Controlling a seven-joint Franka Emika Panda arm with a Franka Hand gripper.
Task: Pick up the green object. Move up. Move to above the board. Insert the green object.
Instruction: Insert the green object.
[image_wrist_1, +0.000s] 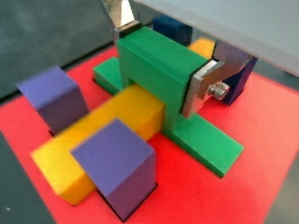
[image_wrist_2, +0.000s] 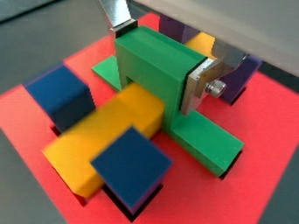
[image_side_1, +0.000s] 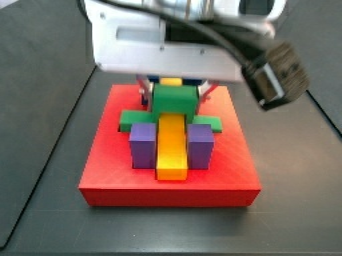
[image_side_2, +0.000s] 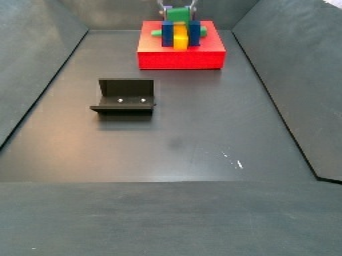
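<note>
Over the board (image_side_1: 120, 180), the gripper (image_wrist_1: 162, 54) clasps the raised middle cube of the green object (image_wrist_1: 163, 74) — one silver finger (image_wrist_1: 205, 86) pressed flat against a side face of the cube, the opposite finger (image_wrist_1: 121, 13) meeting the far face, in both wrist views. On the board the green object (image_side_1: 171, 108) sits astride the long yellow bar (image_side_1: 171, 145), its low side cubes reaching out to either side of the bar and lying on the red surface, as a side view shows. Purple blocks (image_side_1: 142, 140) flank the yellow bar just beside it, in front of the green object's side cubes; in a wrist view a dark blue block (image_wrist_2: 132, 164) stands touching the bar. Well apart from the board, the fixture (image_side_2: 124, 97) stands on the dark floor (image_side_2: 174, 140) — the board (image_side_2: 181, 58) lies toward the far end of the enclosure
</note>
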